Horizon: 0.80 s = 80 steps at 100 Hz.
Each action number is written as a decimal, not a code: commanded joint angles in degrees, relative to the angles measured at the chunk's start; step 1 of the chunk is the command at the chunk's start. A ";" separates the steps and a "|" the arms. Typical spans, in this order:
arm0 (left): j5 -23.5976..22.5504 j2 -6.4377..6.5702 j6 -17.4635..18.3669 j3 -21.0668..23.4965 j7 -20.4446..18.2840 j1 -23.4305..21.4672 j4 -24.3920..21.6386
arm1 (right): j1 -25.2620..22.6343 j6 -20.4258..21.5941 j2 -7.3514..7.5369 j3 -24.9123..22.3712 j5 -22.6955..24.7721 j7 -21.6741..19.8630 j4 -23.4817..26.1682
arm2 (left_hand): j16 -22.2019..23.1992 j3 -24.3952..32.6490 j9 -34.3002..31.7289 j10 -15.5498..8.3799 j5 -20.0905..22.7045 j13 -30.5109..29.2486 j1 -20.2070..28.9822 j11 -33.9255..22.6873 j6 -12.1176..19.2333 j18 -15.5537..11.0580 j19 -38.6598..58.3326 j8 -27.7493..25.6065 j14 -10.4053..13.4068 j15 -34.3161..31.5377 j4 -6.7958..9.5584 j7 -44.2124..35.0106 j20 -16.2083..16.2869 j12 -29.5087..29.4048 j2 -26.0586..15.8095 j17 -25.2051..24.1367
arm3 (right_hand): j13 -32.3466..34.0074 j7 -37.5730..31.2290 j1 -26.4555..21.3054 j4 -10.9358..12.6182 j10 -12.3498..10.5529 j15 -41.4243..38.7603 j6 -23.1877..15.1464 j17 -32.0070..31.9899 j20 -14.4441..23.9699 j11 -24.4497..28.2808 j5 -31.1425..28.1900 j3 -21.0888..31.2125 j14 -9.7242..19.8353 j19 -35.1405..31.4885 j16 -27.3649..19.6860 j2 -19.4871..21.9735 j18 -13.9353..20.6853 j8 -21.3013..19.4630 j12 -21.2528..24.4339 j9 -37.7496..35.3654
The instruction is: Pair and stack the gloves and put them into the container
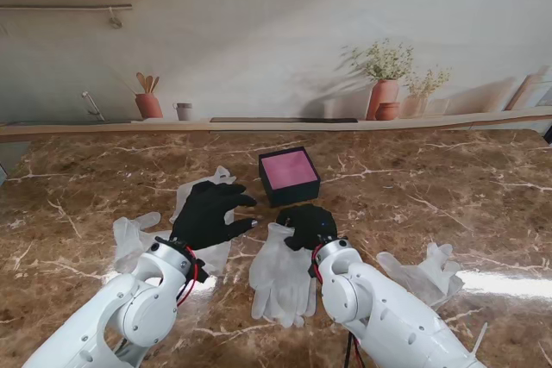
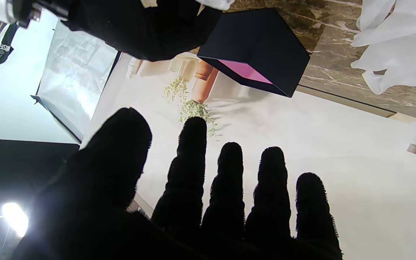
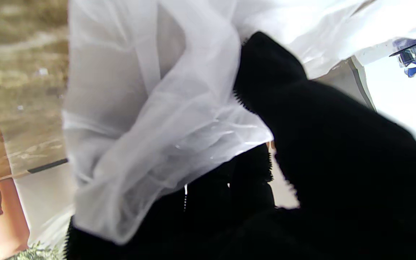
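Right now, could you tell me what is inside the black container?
Inside the black container only its pink bottom shows in the stand's view; no glove lies in it. The left wrist view shows a strip of the same pink, the rest being hidden by the container's wall.

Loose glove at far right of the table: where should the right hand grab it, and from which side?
I'd take the far-right glove at its broad cuff end, the part nearest me, coming from above. It lies flat, its fingers splayed away from me, so the bunched cuff probably offers the most to pinch. The right hand is shut on the middle glove.
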State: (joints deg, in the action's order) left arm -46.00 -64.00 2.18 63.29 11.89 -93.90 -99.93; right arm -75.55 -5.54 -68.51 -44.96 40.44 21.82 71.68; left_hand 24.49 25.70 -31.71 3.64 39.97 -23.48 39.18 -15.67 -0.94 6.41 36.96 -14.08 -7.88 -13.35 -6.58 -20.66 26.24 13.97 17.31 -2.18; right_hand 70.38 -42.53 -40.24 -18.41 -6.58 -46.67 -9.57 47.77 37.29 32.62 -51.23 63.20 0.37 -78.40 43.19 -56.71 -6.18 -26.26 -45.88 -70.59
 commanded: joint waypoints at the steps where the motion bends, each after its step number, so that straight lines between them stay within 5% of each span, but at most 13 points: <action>1: 0.05 -0.07 -0.14 0.08 0.12 -0.42 -0.18 | -0.19 0.07 0.39 -0.52 0.83 0.29 0.27 | -0.57 -2.07 0.75 -1.55 0.57 1.47 0.63 1.39 1.39 0.01 -2.12 -0.64 2.65 1.92 1.60 -0.80 -0.40 -0.84 -2.14 -1.04 | 0.99 -6.10 -2.72 1.28 -0.19 -1.04 -3.56 1.29 0.70 0.48 -2.03 1.61 -0.42 0.36 0.09 -1.61 -0.08 1.26 -0.98 -1.29; 11: 0.08 -0.08 -0.11 0.21 0.16 -0.47 -0.21 | -0.13 0.30 0.61 -1.76 2.11 1.32 0.55 | -0.57 -2.20 0.71 -1.33 0.42 1.46 0.60 1.38 1.31 -0.33 -2.50 -0.61 2.61 1.94 1.61 -0.72 -0.48 -0.84 -2.27 -1.09 | 1.47 -11.16 -2.11 1.12 -0.66 -0.66 -8.58 2.03 0.65 0.38 -3.65 1.59 -0.08 0.28 -0.32 -1.41 0.27 -1.69 -1.42 -1.55; 25: 1.12 -0.24 0.40 0.50 0.33 -0.38 0.02 | 0.77 0.39 0.83 -3.12 3.99 3.08 -0.08 | -0.61 -2.22 1.65 -0.77 -1.56 2.37 0.37 0.97 -1.26 -6.68 -10.79 0.59 2.58 1.71 1.66 1.86 -6.21 -0.57 -2.47 0.50 | 1.09 -13.76 -0.82 1.12 -0.22 -0.01 -10.25 1.46 0.71 -0.44 -6.10 1.34 0.52 0.34 -0.64 0.50 0.39 -3.21 -1.10 -1.08; 54: 2.47 -0.39 0.25 1.74 0.13 -0.83 0.11 | 0.48 4.56 1.94 -3.45 9.60 7.79 -0.99 | -1.34 -9.75 3.20 -0.63 -3.32 4.27 0.36 1.59 -1.72 -6.38 -13.07 2.12 2.65 1.91 2.30 4.92 -7.76 -0.94 -5.36 0.34 | -1.46 -12.03 4.09 1.16 -0.41 -2.94 -7.88 -2.93 2.76 0.23 -3.88 -1.56 1.95 -2.13 0.89 6.70 0.68 -0.11 -2.18 -0.93; 80: 2.56 -0.34 0.46 1.94 -0.08 -1.07 0.00 | -2.91 5.34 4.15 -1.06 17.97 10.63 2.50 | -1.46 -11.52 3.46 -0.78 -3.41 4.58 1.02 1.76 -1.36 -6.32 -14.05 2.15 2.82 2.16 2.52 4.96 -7.79 -1.05 -5.76 0.27 | -0.71 -12.72 4.17 1.22 -0.24 -6.69 -7.78 -1.58 3.22 1.73 -4.55 -1.27 2.02 -4.80 1.40 5.52 1.19 1.71 -1.80 -1.84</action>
State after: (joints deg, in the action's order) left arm -43.37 -64.31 2.49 65.33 11.90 -94.55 -99.90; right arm -76.73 -0.61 -64.54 -47.01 57.46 32.77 74.02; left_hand 23.69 16.21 -30.11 3.39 38.75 -21.50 39.31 -14.90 -1.95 2.27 24.96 -12.58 -7.67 -12.71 -6.00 -16.28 19.03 13.62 14.41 -1.67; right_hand 69.54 -54.22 -37.57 -18.34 -6.57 -51.68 -17.59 45.52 39.24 33.25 -55.59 61.51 1.40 -80.61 43.22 -50.59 -5.72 -25.14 -47.21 -70.83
